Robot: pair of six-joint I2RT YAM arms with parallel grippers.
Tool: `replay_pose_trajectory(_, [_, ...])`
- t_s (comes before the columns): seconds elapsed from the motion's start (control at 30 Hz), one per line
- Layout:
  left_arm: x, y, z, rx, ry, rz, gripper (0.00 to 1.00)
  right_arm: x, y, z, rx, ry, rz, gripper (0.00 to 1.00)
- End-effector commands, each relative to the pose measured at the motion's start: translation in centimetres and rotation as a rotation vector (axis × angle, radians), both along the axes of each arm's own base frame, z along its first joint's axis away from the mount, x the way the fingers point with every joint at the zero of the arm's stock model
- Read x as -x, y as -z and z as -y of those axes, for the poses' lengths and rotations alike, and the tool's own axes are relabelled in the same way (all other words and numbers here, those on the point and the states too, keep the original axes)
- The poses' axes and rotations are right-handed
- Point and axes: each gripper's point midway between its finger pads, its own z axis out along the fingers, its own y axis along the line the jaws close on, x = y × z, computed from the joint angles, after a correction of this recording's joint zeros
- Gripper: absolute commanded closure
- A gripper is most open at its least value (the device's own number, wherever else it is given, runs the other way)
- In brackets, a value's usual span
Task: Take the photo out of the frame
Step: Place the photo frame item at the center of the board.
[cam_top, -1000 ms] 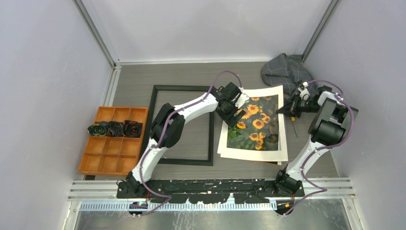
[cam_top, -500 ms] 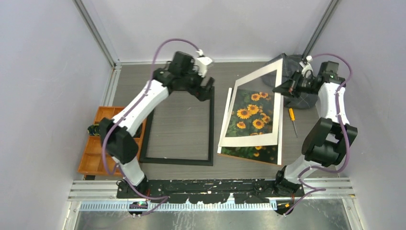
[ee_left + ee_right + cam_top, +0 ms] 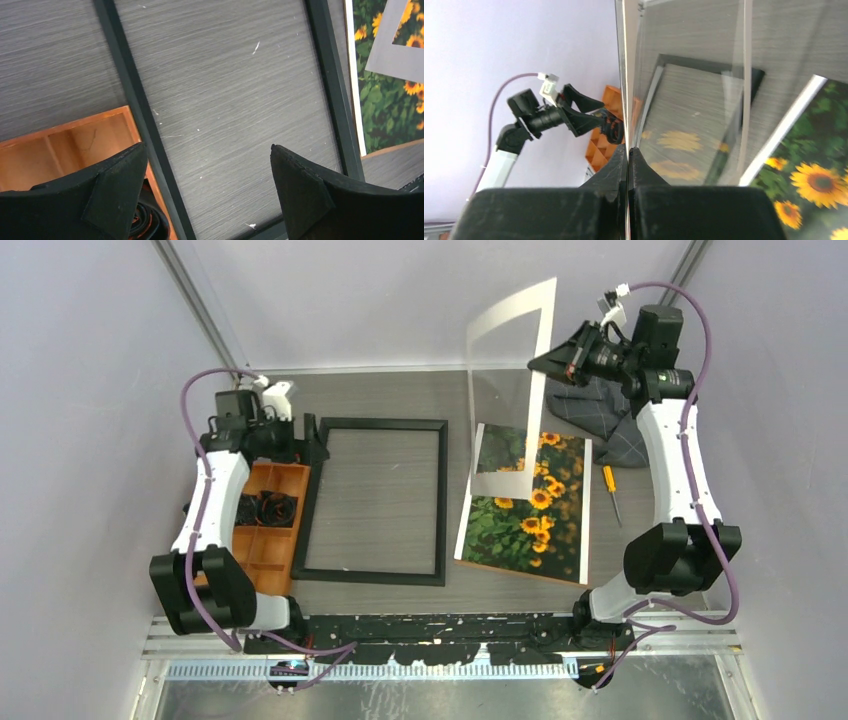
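The right gripper [image 3: 537,364] hangs high over the far side of the grey worktop [image 3: 400,398], its fingers [image 3: 616,167] pressed together on the thin edge of a white mat [image 3: 510,315]. The mat is raised well clear of the surface and stands nearly upright, and the worktop and flowers show through its window. In the top view its lower border crosses the upper part of the photo [image 3: 530,530].

The photo, sunflowers on dark leaves, lies flat and face up on the worktop, right of centre and outside the frame [image 3: 441,502]. The black frame lies flat just to the photo's left, with bare worktop showing through its opening.

The left gripper [image 3: 207,150] hovers above the frame's left border near its far corner. Its fingers [image 3: 117,172] stand wide apart and hold nothing. Below them, the left wrist view takes in the frame's border, the wood-grain surface and a corner of the orange compartment tray [image 3: 262,552]. The tray sits just beside the frame on its left and holds dark rolled items [image 3: 258,508] in its middle row.

An orange-handled screwdriver [image 3: 611,490] lies just right of the photo, and a crumpled grey cloth [image 3: 600,412] rests near the far right corner beneath the raised right arm.
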Motion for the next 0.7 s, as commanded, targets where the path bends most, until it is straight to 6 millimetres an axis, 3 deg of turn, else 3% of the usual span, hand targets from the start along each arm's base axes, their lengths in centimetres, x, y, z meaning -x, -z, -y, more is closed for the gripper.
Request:
replay_pose_trajectory(0.0, [0.1, -2.6, -1.1, 0.079, 0.007, 0.116, 0.06, 0.6, -6.2, -3.7, -0.090, -0.043, 0.122, 0.99])
replay_pose_trajectory(0.2, [-0.2, -3.1, -2.9, 0.083, -0.046, 0.134, 0.06, 2.1, -9.5, -8.6, -0.194, -0.146, 0.162, 0.99])
replay_pose_trajectory(0.43, [0.0, -2.5, -4.0, 0.077, -0.086, 0.142, 0.06, 2.7, -12.2, -11.4, -0.344, -0.201, 0.182, 0.99])
replay_pose_trajectory(0.5, [0.0, -2.6, -4.5, 0.095, -0.103, 0.145, 0.06, 2.3, -11.0, -11.9, -0.351, -0.196, 0.159, 0.99])
replay_pose_trajectory(0.57, [0.0, -2.7, -5.0, 0.114, -0.118, 0.146, 0.06, 1.3, -8.2, -12.3, -0.349, -0.183, 0.123, 0.99])
replay_pose_trajectory(0.67, [0.1, -3.0, -5.4, 0.131, -0.131, 0.151, 0.06, -0.4, -0.9, -12.5, -0.314, -0.147, 0.019, 0.99])
